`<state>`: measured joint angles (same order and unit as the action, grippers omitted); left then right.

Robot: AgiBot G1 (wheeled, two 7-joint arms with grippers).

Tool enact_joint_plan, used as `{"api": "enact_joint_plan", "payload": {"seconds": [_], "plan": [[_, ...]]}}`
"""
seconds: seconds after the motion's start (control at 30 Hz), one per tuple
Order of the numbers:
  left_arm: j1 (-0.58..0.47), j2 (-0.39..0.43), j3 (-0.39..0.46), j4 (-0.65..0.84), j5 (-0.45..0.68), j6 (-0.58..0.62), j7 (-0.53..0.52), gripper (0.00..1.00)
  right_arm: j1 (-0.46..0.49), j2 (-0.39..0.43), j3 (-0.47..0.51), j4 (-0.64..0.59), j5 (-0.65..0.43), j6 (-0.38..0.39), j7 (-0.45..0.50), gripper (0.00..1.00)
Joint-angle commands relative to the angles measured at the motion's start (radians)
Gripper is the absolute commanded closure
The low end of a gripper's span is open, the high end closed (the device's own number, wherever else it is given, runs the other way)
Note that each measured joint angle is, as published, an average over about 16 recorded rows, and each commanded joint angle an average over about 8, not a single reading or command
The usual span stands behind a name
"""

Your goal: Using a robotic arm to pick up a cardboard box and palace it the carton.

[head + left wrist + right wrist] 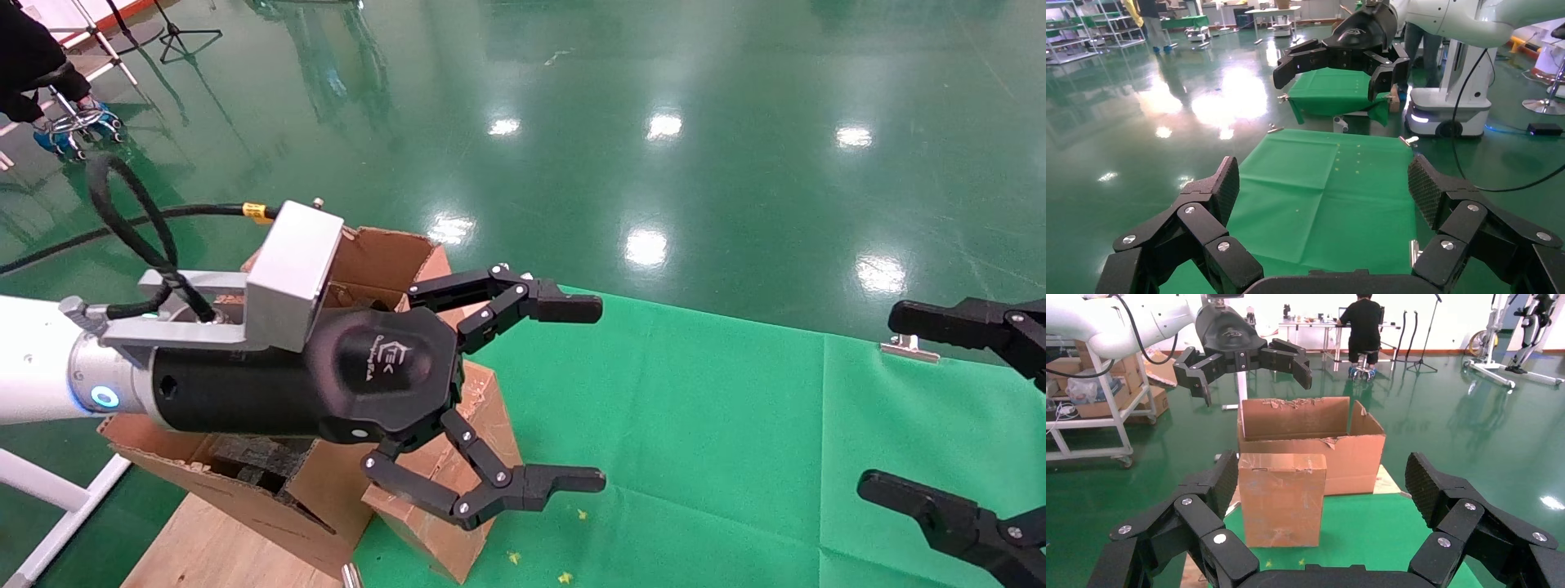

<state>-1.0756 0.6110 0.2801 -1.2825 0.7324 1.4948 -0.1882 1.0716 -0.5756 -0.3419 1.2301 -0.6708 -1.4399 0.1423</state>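
The small cardboard box [1281, 499] stands upright on the green cloth, just in front of the large carton [1309, 447]. In the head view the box [425, 523] is partly hidden under my left gripper [572, 394], and the carton [384, 253] is behind it. My left gripper, on the white arm with the blue ring, is open and empty. It hovers over the box and the carton's near edge, and it also shows in the right wrist view [1242, 358]. My right gripper [899, 404] is open and empty at the right edge, facing the box from a distance.
A green cloth [695, 425] covers the table between the grippers. Black foam blocks [253, 461] lie inside the carton, which sits on a wooden board [204, 539]. A metal clip [907, 349] holds the cloth's far right edge. Shiny green floor lies all around.
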Motion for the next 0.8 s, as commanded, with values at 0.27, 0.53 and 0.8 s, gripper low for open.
{"api": "enact_joint_plan", "payload": {"seconds": [0.27,0.53,0.8], "plan": [[0.000,0.000,0.000,0.000,0.000,0.000,0.000,0.00,0.000,0.000,0.000,0.000,0.000,0.000,0.000,0.00],[-0.016,-0.016,0.011,-0.015,0.039,0.002,-0.007,0.00,0.000,0.000,0.000,0.000,0.000,0.000,0.000,0.63],[-0.154,-0.052,0.096,-0.060,0.258,0.017,-0.107,0.00,0.000,0.000,0.000,0.000,0.000,0.000,0.000,1.00]]}}
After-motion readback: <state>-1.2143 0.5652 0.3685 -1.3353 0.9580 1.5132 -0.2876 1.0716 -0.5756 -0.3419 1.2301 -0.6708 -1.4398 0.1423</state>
